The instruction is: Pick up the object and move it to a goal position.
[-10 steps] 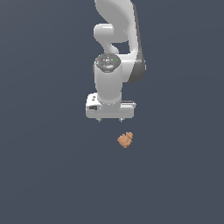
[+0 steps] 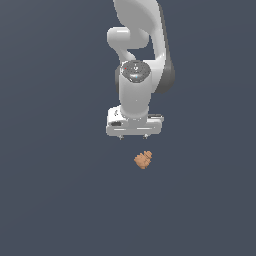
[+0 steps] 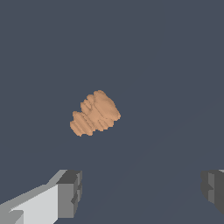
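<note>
The object [image 2: 143, 159] is a small lumpy orange-brown item lying on the dark grey floor. In the exterior view it lies just below my white gripper [image 2: 133, 137] and slightly toward the exterior view's right. The gripper hangs above it and is apart from it. In the wrist view the object [image 3: 95, 113] shows ridged and knobbly, ahead of the two grey fingertips [image 3: 70, 193], not between them. The jaws stand wide apart and hold nothing.
The dark grey floor [image 2: 50, 200] spreads flat all around. The white arm [image 2: 140, 45] rises behind the gripper toward the top of the exterior view. No goal marker shows.
The gripper has shifted slightly toward the object and a little lower. The object has not moved.
</note>
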Controlling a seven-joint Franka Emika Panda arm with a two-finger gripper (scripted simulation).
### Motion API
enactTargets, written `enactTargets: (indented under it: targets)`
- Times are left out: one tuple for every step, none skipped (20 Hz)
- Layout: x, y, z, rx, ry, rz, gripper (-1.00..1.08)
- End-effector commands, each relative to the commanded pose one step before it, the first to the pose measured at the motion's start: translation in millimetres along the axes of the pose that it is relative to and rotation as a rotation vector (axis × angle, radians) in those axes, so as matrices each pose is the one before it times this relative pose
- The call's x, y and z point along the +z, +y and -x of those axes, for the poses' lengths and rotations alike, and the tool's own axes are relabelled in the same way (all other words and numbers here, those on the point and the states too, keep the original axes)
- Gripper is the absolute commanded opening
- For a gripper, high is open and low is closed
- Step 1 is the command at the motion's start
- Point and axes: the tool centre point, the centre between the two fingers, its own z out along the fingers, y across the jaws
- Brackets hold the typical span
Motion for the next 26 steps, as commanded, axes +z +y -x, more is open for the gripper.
enactTargets:
  targets:
    - [-0.61,-4.61,-0.13,-0.00966,-0.00193,-0.00022,1.00]
    - [0.11,0.82,0.03,0.00167,0.00028,0.00006,1.00]
    - [0.20,0.74,-0.04,0.00291,0.00030,0.00003,1.00]
    - [0.25,0.14,-0.13,0.00324,0.00014,-0.00005,1.00]
    - [0.33,-0.23,-0.21,0.00397,0.00006,-0.00010,1.00]
    - [0.42,-0.45,-0.28,0.00498,0.00003,-0.00014,1.00]
    - [0.53,-0.55,-0.34,0.00621,0.00005,-0.00017,1.00]
    - [0.64,-0.50,-0.40,0.00769,0.00010,-0.00019,1.00]
    - [0.76,-0.51,-0.45,0.00905,0.00014,-0.00021,1.00]
    - [0.87,-0.53,-0.51,0.01040,0.00018,-0.00023,1.00]
    - [0.98,-0.56,-0.56,0.01169,0.00021,-0.00024,1.00]
    - [1.08,-0.64,-0.61,0.01284,0.00023,-0.00026,1.00]
    - [1.18,-0.76,-0.65,0.01399,0.00023,-0.00027,1.00]
    - [1.28,-0.85,-0.69,0.01517,0.00024,-0.00028,1.00]
    - [1.38,-0.94,-0.72,0.01632,0.00026,-0.00028,1.00]
    - [1.49,-1.00,-0.76,0.01761,0.00029,-0.00028,1.00]
    - [1.60,-1.08,-0.79,0.01886,0.00032,-0.00028,1.00]
    - [1.71,-1.16,-0.81,0.02010,0.00034,-0.00027,1.00]
    - [1.83,-1.26,-0.82,0.02135,0.00037,-0.00025,1.00]
    - [1.94,-1.35,-0.83,0.02261,0.00040,-0.00023,1.00]
    - [2.05,-1.43,-0.84,0.02391,0.00044,-0.00021,1.00]
    - [2.16,-1.53,-0.83,0.02503,0.00048,-0.00018,1.00]
    - [2.18,-1.56,-0.79,0.02523,0.00050,-0.00014,1.00]
    - [2.19,-1.57,-0.73,0.02522,0.00053,-0.00011,1.00]
    - [2.19,-1.59,-0.68,0.02521,0.00056,-0.00007,1.00]
    - [2.20,-1.60,-0.63,0.02520,0.00059,-0.00003,1.00]
